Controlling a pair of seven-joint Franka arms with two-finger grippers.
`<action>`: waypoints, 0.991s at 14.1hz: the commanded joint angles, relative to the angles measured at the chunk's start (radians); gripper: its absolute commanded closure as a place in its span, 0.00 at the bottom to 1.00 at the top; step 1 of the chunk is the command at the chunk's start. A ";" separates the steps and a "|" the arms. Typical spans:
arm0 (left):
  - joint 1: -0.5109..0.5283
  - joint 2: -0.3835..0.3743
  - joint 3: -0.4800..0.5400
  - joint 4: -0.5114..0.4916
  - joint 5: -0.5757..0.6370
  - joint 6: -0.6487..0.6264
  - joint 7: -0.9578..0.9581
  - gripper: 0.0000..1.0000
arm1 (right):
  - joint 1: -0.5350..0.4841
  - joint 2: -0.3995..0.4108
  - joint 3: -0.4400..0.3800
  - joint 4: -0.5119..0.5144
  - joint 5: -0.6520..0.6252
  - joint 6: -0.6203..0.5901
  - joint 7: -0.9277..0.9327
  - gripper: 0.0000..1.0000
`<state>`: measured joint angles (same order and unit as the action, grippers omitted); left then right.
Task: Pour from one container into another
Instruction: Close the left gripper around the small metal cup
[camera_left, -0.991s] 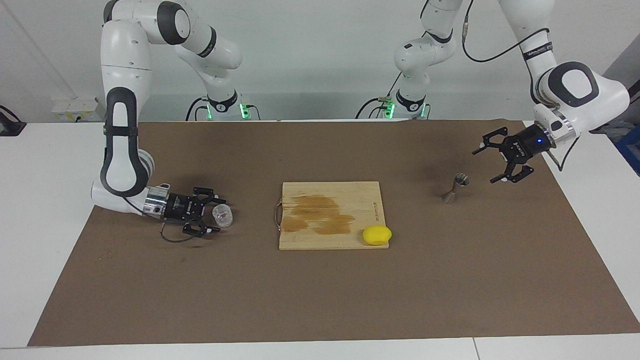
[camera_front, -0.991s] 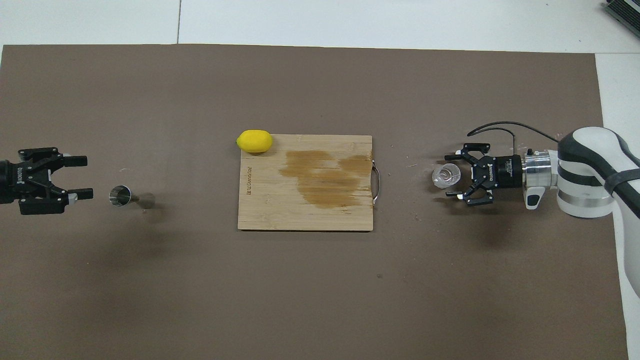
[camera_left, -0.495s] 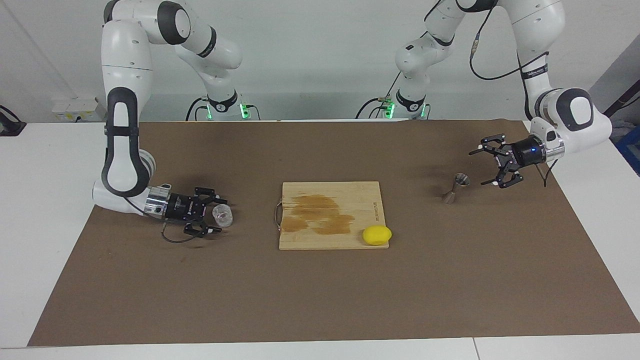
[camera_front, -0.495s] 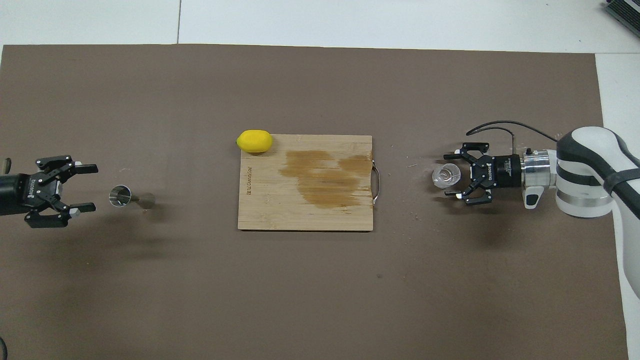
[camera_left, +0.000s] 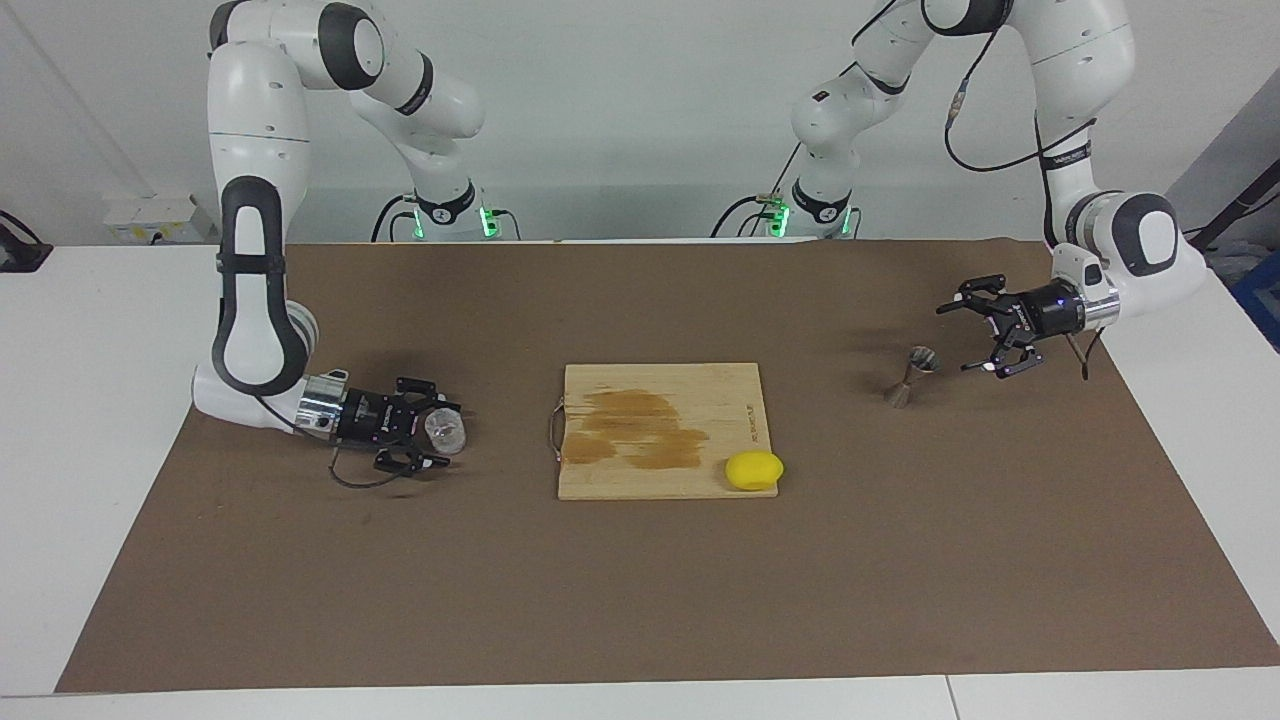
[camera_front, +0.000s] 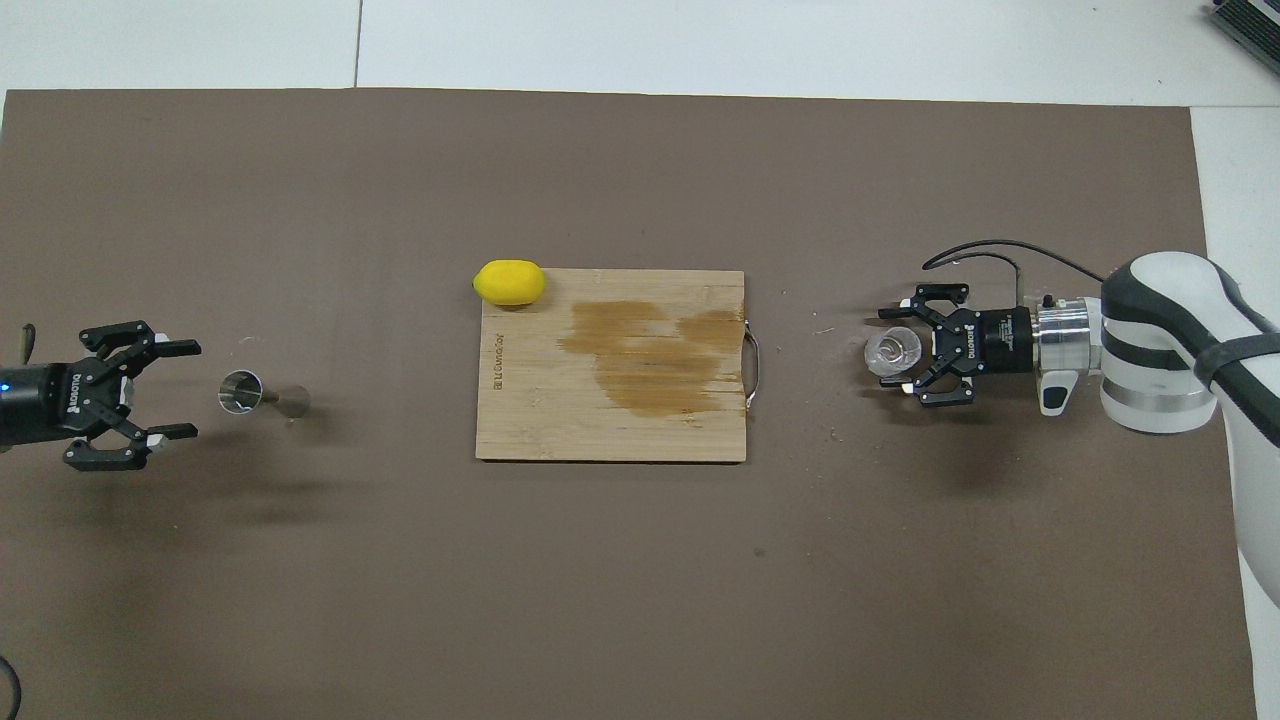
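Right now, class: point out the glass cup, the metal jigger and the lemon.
glass cup (camera_front: 893, 351), overhead view, on its open rim.
metal jigger (camera_left: 908, 375), facing view, on its narrow waist.
lemon (camera_front: 509, 282), overhead view, on the middle of its yellow skin.

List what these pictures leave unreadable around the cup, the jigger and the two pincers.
- Glass cup: whether it holds liquid; too small and clear in both views.
- Right pincer: whether its fingers touch the cup; undecidable in both views.
- Jigger: inside its bowl; too small.
- Left pincer: open beside the jigger; its arm cut off by the overhead view's edge.
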<state>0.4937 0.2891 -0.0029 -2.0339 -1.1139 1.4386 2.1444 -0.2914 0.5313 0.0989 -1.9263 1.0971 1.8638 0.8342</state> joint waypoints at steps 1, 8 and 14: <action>0.023 0.070 -0.008 -0.003 -0.035 -0.040 0.159 0.00 | -0.005 0.009 0.009 0.003 0.030 0.017 -0.015 0.15; 0.045 0.140 -0.009 -0.017 -0.038 -0.041 0.279 0.00 | -0.009 0.009 0.009 0.004 0.024 0.012 -0.018 0.14; 0.022 0.142 -0.017 -0.048 -0.076 -0.052 0.319 0.00 | -0.012 0.009 0.007 0.004 0.015 0.006 -0.023 0.14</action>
<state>0.5199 0.4365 -0.0210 -2.0644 -1.1647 1.4016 2.4314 -0.2937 0.5319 0.0986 -1.9263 1.0972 1.8654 0.8342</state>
